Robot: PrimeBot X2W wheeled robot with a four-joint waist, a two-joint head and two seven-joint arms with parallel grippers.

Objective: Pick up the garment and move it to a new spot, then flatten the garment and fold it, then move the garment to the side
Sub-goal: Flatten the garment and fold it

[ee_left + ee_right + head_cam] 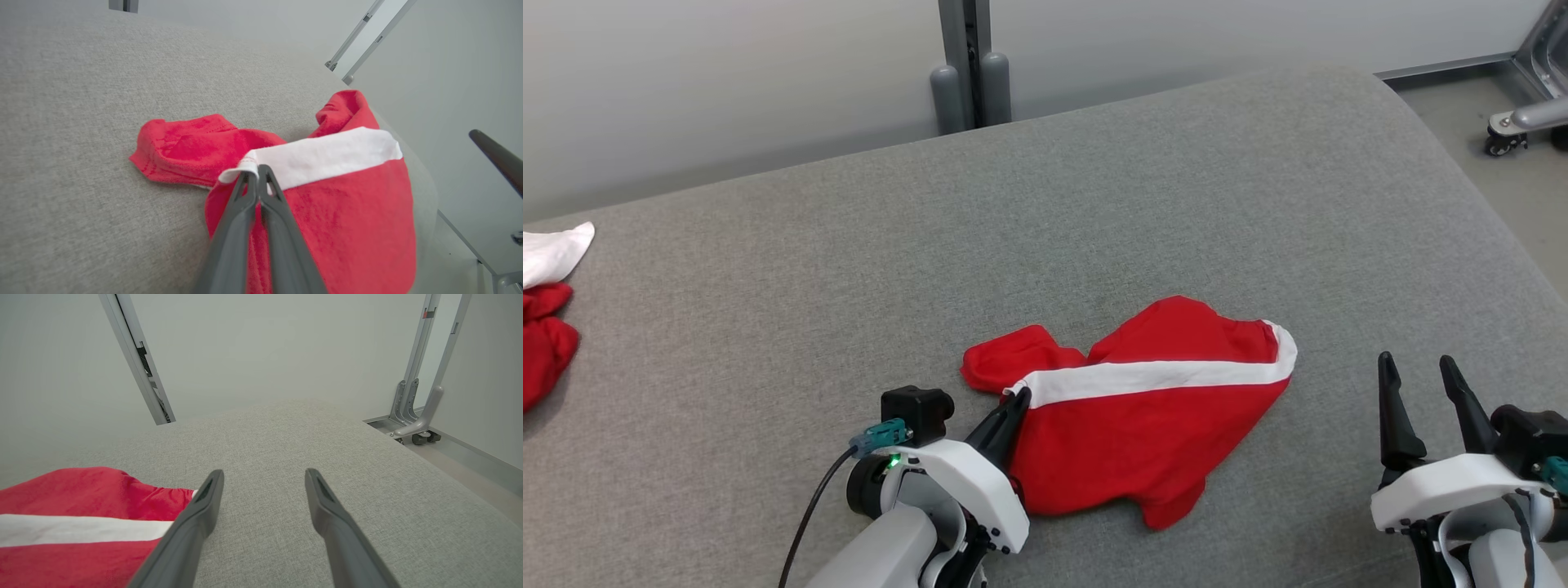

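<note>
Where the red garment (1143, 433) lies by the near edge of the grey surface (1094, 204), the left gripper (1017, 400) is pinched tight on the end of its white band (1160, 374). The right gripper (1421, 380), near the right edge, gapes wide and empty; other clothes (543, 327) lie at the left edge.

White casings (964, 482), dark, seemingly plastic jaws

Grey upholstered surface (1094, 212) bearing a crumpled red garment (1143, 441) with a white band, near the front edge; a white cloth (551, 249) and a red cloth (543, 347) lie together at far left.
</note>
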